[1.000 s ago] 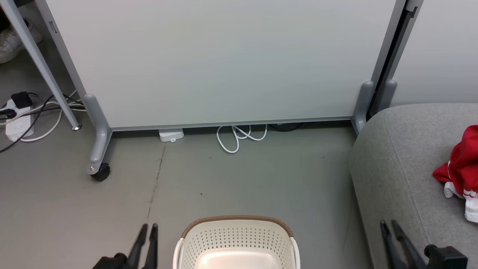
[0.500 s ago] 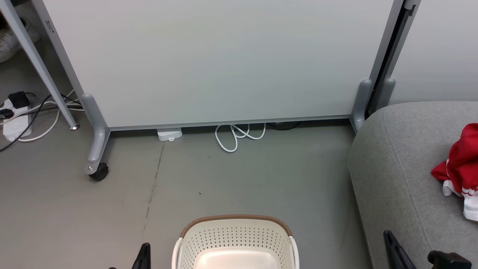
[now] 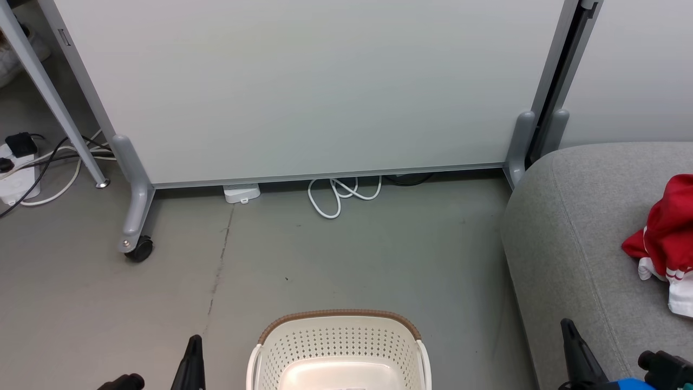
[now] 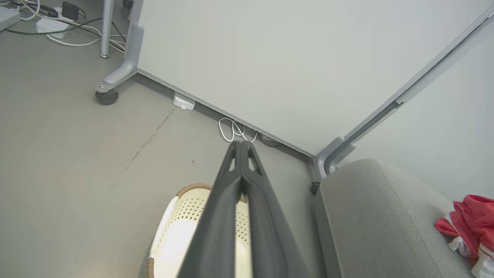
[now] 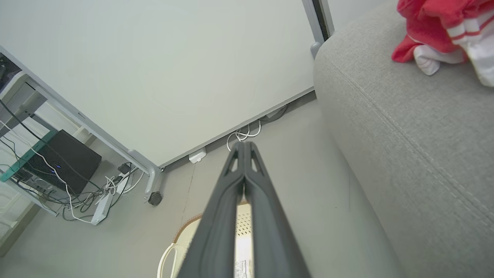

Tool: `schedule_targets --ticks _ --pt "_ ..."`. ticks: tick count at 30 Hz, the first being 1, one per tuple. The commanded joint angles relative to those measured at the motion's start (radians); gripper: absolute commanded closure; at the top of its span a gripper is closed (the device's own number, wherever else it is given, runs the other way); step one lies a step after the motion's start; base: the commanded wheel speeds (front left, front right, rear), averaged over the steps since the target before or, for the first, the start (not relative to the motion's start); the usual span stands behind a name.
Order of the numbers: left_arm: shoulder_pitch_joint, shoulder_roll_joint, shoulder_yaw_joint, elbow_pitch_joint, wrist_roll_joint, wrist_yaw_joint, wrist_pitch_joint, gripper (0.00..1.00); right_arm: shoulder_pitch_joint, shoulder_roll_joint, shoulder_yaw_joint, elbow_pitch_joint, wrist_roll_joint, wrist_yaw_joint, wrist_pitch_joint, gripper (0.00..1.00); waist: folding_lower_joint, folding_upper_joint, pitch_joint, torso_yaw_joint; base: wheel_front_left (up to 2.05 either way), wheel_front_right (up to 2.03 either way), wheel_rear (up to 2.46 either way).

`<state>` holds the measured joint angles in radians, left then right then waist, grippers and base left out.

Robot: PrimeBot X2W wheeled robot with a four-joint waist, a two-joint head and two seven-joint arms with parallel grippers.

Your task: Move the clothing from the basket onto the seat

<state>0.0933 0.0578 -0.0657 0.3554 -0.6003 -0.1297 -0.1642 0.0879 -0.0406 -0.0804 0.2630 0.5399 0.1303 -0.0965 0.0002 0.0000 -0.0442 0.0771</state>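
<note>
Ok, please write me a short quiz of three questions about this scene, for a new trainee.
1. True or false: the left hand and the right hand are both open.
2. Where does the red clothing lie? A: on a chair. B: on the grey seat. C: in the right hand.
3. What lies coiled on the floor beyond the basket?

Key:
1. False, both are shut.
2. B.
3. A white cable.
</note>
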Motion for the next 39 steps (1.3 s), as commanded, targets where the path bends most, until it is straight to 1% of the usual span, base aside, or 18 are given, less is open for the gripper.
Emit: schedule_targets --ticks 1,23,39 --pt "-0.042 0.006 0.013 -0.02 -0.046 0.0 0.011 1.0 -0.034 -0.005 -0.004 -0.017 0.049 0.0 0.009 1.0 0.0 0.0 0.001 -0.001 0.0 0.0 0.0" --pt "-0.094 0.008 0.057 -0.05 -0.347 -0.001 0.087 1.0 -0.087 -0.008 -0.013 -0.019 0.361 0.0 0.071 1.0 -0.0001 0.0 0.011 -0.018 0.0 0.0 0.0" --pt "-0.121 0.008 0.083 -0.066 -0.515 -0.001 0.131 1.0 -0.117 -0.009 -0.018 -0.02 0.538 0.001 0.105 1.0 -0.0001 0.0 0.018 -0.029 0.0 0.0 0.0"
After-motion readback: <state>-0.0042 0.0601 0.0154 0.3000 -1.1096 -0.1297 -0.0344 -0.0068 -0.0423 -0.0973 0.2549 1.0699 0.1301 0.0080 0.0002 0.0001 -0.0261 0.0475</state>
